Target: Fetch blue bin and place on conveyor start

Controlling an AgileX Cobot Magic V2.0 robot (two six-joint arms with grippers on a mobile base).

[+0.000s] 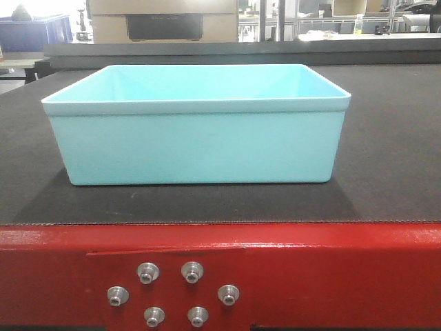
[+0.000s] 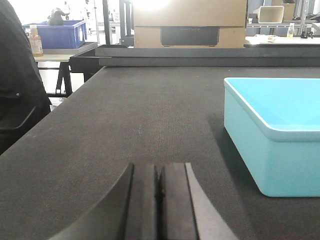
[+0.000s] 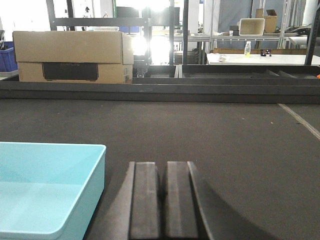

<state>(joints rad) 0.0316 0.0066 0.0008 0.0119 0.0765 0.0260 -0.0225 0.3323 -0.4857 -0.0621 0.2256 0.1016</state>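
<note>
You can take the placing as done, by the look of it: the conveyor start (image 1: 393,138) fills the middle of the front view, and the blue bin (image 1: 196,127) sits flat and upright on its belt, centre frame, just behind the red frame (image 1: 344,269) with its bolts (image 1: 172,293). Neither arm touches the bin. The left gripper (image 2: 159,200), bottom centre of its wrist view, and the right gripper (image 3: 163,200) each have their fingers pressed together on nothing, so little seems left beyond backing away.
</note>
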